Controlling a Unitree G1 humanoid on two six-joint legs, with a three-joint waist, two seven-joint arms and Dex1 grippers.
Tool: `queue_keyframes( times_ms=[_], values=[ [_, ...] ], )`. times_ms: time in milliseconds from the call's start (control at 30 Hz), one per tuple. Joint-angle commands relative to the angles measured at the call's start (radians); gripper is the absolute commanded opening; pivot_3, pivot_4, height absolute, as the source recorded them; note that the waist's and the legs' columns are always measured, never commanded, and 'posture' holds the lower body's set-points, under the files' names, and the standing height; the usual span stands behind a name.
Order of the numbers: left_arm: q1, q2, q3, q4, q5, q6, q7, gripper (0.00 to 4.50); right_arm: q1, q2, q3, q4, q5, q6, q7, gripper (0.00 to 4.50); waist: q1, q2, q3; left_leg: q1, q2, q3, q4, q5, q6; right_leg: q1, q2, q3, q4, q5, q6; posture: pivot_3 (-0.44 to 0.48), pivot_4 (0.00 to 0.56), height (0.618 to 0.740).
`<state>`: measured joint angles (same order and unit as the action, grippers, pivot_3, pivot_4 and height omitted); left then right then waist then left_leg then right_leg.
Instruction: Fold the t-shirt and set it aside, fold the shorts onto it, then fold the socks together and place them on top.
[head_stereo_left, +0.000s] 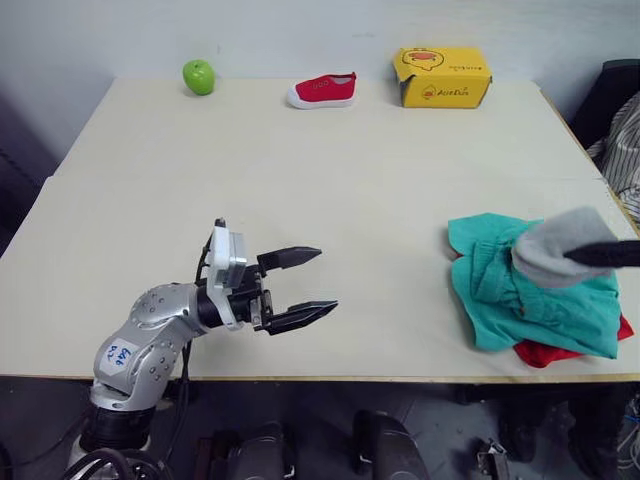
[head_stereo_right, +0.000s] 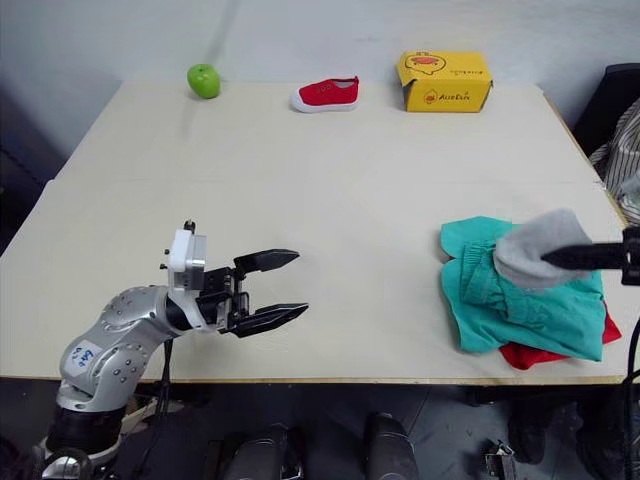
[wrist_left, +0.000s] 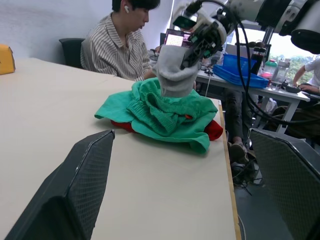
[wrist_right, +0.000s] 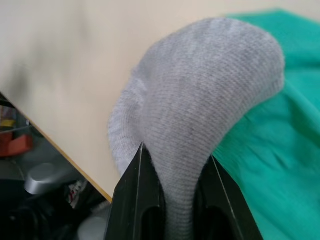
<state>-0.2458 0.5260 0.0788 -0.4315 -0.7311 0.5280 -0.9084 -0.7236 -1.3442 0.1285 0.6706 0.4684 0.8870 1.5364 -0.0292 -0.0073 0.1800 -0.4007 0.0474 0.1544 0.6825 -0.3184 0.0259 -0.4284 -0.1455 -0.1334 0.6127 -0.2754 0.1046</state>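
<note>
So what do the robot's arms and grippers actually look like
The left arm is silver metal with rounded joints, a white handwritten sticker and black cables. Its left gripper has a white wrist block and two black tapered fingers with textured pads. The right gripper has matching black fingers.

The place looked like a robotics lab or shared office. Beyond the right gripper (wrist_left: 192, 47) a person in a striped shirt (wrist_left: 117, 47) sat on a black office chair (wrist_left: 70, 50), and behind it stood a desk (wrist_left: 260, 90) with a blue tray (wrist_left: 240, 70), bottles and loose cables. The plain cream table (head_stereo_left: 320, 200) under the gripper held staged props.
</note>
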Motion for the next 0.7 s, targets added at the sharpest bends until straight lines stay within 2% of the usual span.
queue_keyframes(
  times_ms=[33, 133, 200, 233, 333, 433, 500, 567, 700],
  values=[
    [-0.008, 0.045, 0.028, -0.034, -0.031, 0.002, -0.034, 4.5, -0.081, 0.084, 0.036, 0.144, -0.12, -0.125, 0.007, 0.16, -0.003, 0.001, 0.0, 0.0, 0.0, 0.001, 0.0, 0.0, 0.0, 0.0, 0.0, 0.0, 0.0, 0.0, 0.0, 0.0, 0.15, 0.74],
    [-0.005, 0.075, 0.033, -0.034, -0.04, 0.006, -0.053, 4.5, -0.144, 0.151, 0.042, 0.292, -0.213, -0.212, -0.055, 0.16, 0.001, 0.002, 0.0, 0.001, 0.0, 0.002, 0.0, 0.0, -0.001, 0.0, 0.001, 0.001, 0.0, 0.0, 0.0, 0.0, 0.15, 0.74],
    [0.001, 0.094, 0.039, -0.037, -0.042, 0.005, -0.068, 4.5, -0.167, 0.154, 0.054, 0.367, -0.276, -0.281, -0.073, 0.88, 0.005, 0.003, 0.0, 0.0, 0.0, 0.002, 0.0, 0.0, -0.001, 0.0, 0.001, 0.001, 0.0, 0.0, 0.0, 0.0, 0.15, 0.74],
    [0.001, 0.098, 0.045, -0.037, -0.048, 0.003, -0.072, 4.5, -0.185, 0.147, 0.057, 0.395, -0.299, -0.285, -0.07, 1.06, 0.009, 0.003, 0.001, 0.0, 0.0, 0.001, 0.0, 0.001, -0.001, 0.0, 0.001, 0.001, 0.0, 0.0, 0.0, 0.0, 0.15, 0.74],
    [0.002, 0.108, 0.053, -0.035, -0.059, -0.002, -0.085, 4.5, -0.222, 0.123, 0.062, 0.448, -0.366, -0.316, -0.045, 2.16, 0.013, 0.003, 0.001, -0.001, -0.001, 0.001, 0.001, 0.0, 0.0, 0.0, 0.0, 0.001, -0.001, 0.0, 0.0, 0.0, 0.15, 0.74],
    [0.013, 0.12, 0.062, -0.028, -0.07, 0.009, -0.096, 4.5, -0.252, 0.08, 0.058, 0.475, -0.424, -0.368, -0.025, 3.2, 0.013, 0.004, 0.001, -0.001, -0.001, 0.001, 0.001, 0.0, 0.0, 0.0, 0.001, 0.001, -0.001, 0.0, 0.0, 0.0, 0.15, 0.74],
    [0.035, 0.164, 0.075, -0.027, -0.125, 0.093, -0.105, 4.5, -0.275, 0.041, 0.053, 0.478, -0.459, -0.421, -0.013, 3.82, 0.01, 0.008, 0.002, -0.001, -0.001, 0.001, 0.001, 0.001, 0.0, 0.0, 0.001, 0.001, -0.001, 0.0, 0.0, 0.0, 0.15, 0.74],
    [0.05, 0.174, 0.099, -0.011, -0.099, 0.066, -0.086, 4.5, -0.281, 0.013, 0.044, 0.461, -0.489, -0.547, -0.018, 4.49, 0.008, 0.012, 0.004, -0.001, -0.001, 0.001, 0.001, 0.0, 0.0, -0.001, 0.0, 0.002, -0.001, 0.0, 0.0, 0.0, 0.15, 0.74],
    [0.085, 0.193, 0.145, 0.027, -0.012, -0.016, -0.078, 4.5, -0.268, 0.007, 0.016, 0.414, -0.515, -0.84, -0.067, 4.49, -0.003, 0.012, 0.004, 0.0, -0.001, 0.001, 0.001, 0.0, -0.001, 0.0, 0.001, 0.002, 0.0, 0.0, 0.0, 0.0, 0.15, 0.74]
  ],
)
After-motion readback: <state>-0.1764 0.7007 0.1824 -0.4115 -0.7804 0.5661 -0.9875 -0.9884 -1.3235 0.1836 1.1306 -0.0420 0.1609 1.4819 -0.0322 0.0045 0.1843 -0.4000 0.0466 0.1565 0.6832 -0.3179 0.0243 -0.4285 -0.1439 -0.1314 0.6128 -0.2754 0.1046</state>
